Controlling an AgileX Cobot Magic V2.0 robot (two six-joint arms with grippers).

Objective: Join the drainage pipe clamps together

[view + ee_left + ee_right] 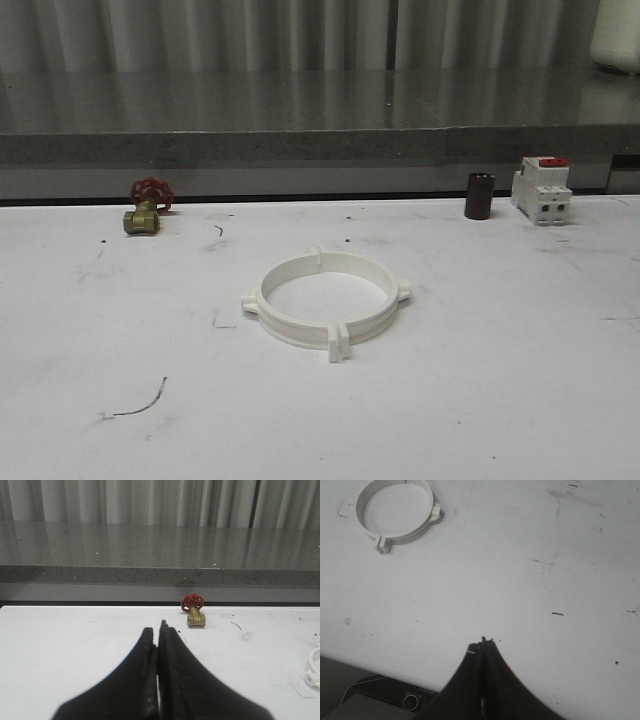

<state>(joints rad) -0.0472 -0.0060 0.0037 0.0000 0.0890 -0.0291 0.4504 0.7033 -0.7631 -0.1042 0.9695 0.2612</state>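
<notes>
The two white drainage pipe clamps (325,310) lie flat at the middle of the white table, their tabbed ends meeting so the halves form one ring. The ring also appears in the right wrist view (395,537), far from my right gripper (482,641), which is shut with nothing in it over bare table near the front edge. An edge of the ring (313,666) shows in the left wrist view. My left gripper (156,629) is shut and empty, high over the table, well apart from the ring and pointing toward the valve.
A brass valve with a red handwheel (146,207) sits at the back left. A dark cylinder (479,195) and a white breaker with red top (541,189) stand at the back right. A grey stone ledge (300,140) runs behind the table.
</notes>
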